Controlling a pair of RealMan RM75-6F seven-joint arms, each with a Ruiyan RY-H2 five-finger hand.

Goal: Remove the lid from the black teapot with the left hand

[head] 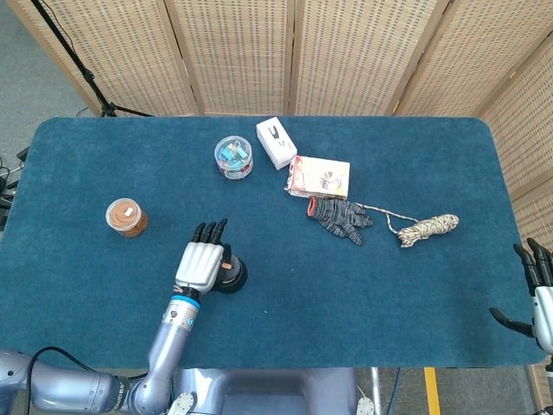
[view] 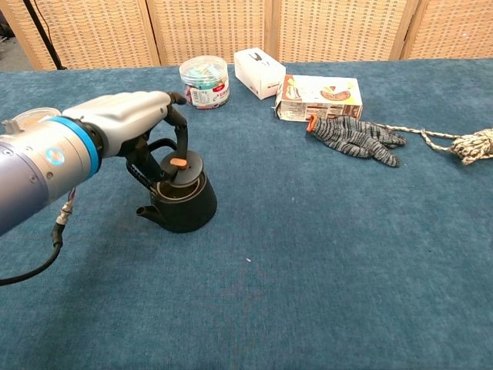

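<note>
1. My left hand [view: 127, 123] reaches over the squat black teapot [view: 181, 202] with my dark fingers [view: 182, 139] curled down onto its round black lid with the small orange knob [view: 178, 166]; the lid appears raised off the pot's mouth and pinched, though the exact contact points are partly hidden behind my fingers.
2. The teapot sits on the blue felt-covered table [view: 323, 254], on the near side, well short of the clear round tub of coloured clips [view: 205, 82] that stands beyond it, with its spout pointing toward me and to the left.
3. To do this lift well, I judge I should raise straight up, so the lid's edge does not catch the rim and drag the pot along.
4. I keep the pinch firm but not tighter; the lid looks small and smooth and could slip sideways if I tilt my wrist.
5. The arched handle behind the lid is close to my fingers, so I steer clear of it as I go up.
6. Once well above the teapot, I carry the lid to bare cloth beside it.
7. My right hand [head: 537, 294] hangs off the table's far right edge from the teapot, fingers spread, holding nothing.
</note>
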